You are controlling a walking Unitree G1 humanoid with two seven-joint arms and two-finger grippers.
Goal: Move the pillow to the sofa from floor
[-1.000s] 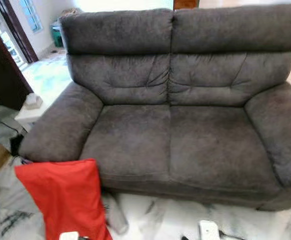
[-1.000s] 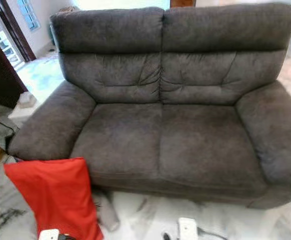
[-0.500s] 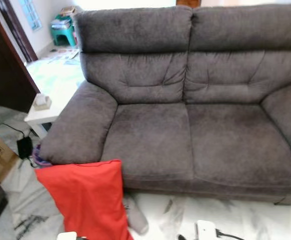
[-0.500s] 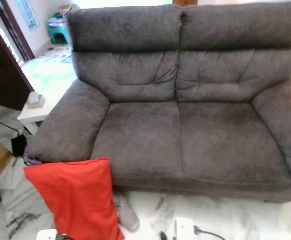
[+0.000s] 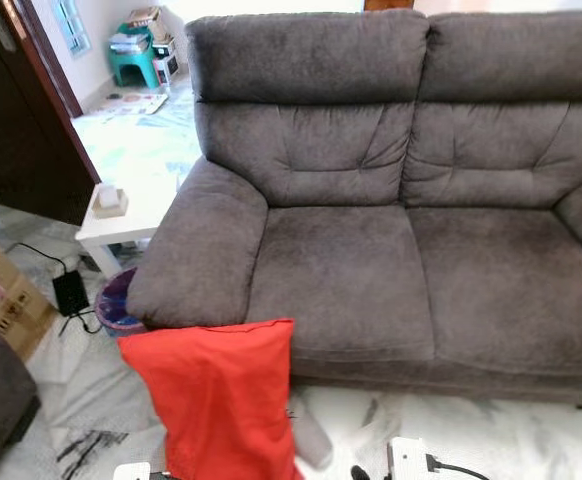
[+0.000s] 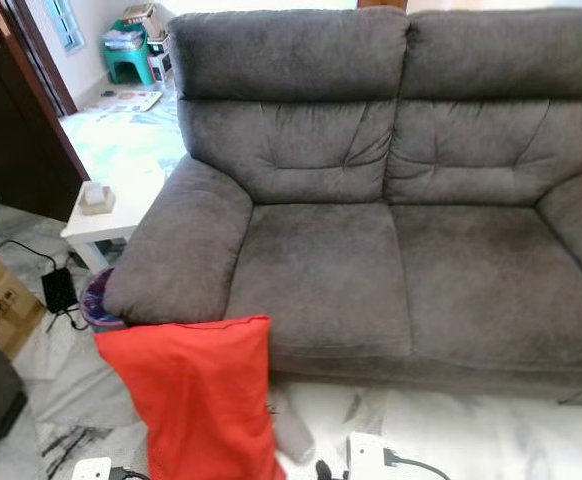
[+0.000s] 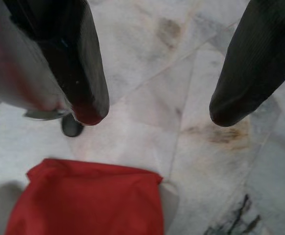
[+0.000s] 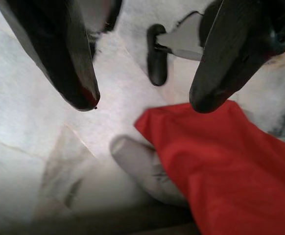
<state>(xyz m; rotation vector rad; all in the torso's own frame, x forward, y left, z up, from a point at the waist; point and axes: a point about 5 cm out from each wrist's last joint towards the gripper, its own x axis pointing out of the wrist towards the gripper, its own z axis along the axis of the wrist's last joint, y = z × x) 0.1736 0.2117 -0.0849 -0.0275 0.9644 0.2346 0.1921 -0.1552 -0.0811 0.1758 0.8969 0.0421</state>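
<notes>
Left eye view is showing the pillow (image 5: 221,400), a smooth red fabric rectangle, standing on the floor (image 5: 511,440) and leaning against the front of the sofa (image 5: 371,260) below its left armrest. In the left wrist view, the left gripper (image 7: 157,110) is hanging over the marble tiles with its two black fingers (image 7: 83,73) spread wide and holding nothing; the pillow's top edge is lying just beyond its fingertips, not touching them. In the right wrist view, the right gripper (image 8: 142,98) is likewise hovering with fingers parted and empty, and a corner of the pillow is sitting close under one fingertip, beside a grey rounded thing (image 8: 142,166) that is poking out from under the red cloth.

The sofa is a two-seater in dark grey, napped, suede-like fabric, with puffy rounded armrests and stitched back cushions. The floor is glossy white marble with grey and brownish veins. A white box with a black cable (image 5: 411,462) is part of the robot's own gripper. Farther off by the armrest are standing a low white table (image 5: 121,225) carrying a tissue box (image 5: 109,200), a purple bin (image 5: 116,305), a black adapter (image 5: 71,292) and a cardboard box (image 5: 6,300); its printing is too small to read. A green stool (image 5: 134,58) is standing beyond.
</notes>
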